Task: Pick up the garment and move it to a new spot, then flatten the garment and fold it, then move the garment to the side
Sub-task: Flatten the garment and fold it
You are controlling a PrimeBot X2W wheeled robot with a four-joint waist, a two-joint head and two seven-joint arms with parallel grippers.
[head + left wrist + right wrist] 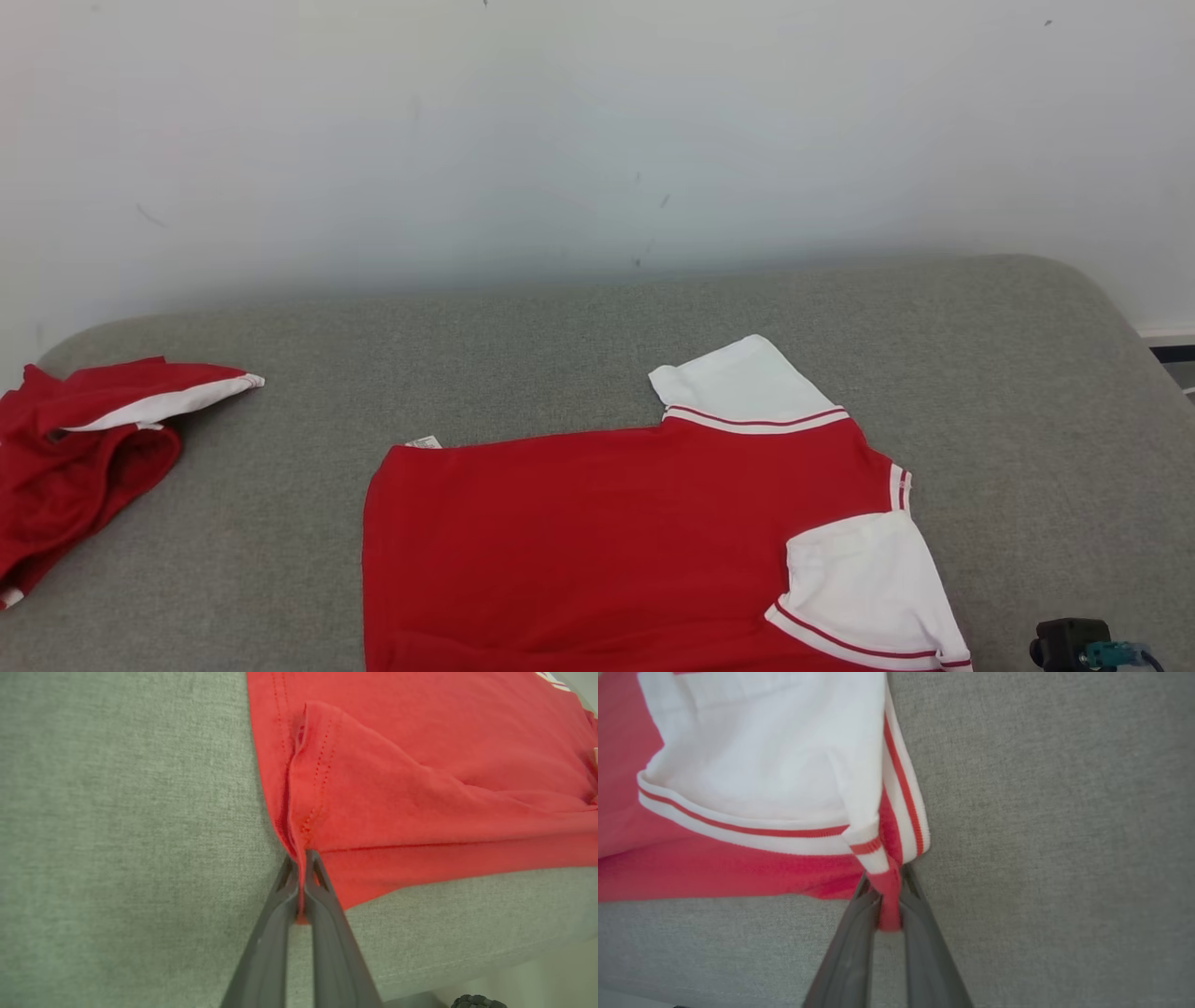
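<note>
Pinching with left gripper (302, 857), jaws pressed together on a doubled red hem corner of the garment (607, 541), at seven o'clock of the cloth. Pinching likewise with right gripper (883, 873), on a red fold touching the striped white sleeve cuff (784, 842), near five o'clock. Lies spread mostly flat at six o'clock on the grey cushion (560, 345), hem toward nine, white sleeves at one and four o'clock, well apart from a second red garment (75, 457) bunched at nine o'clock. Looks light, thin and soft, a limp knit: likely to sag and crease between the two holds, unlikely to slip with doubled layers deep in the jaws. Best taken at these two near corners, through both layers, keeping the edge between them taut; better to avoid single-layer grabs mid-panel, apt to bunch cloth and undo any flattening.
</note>
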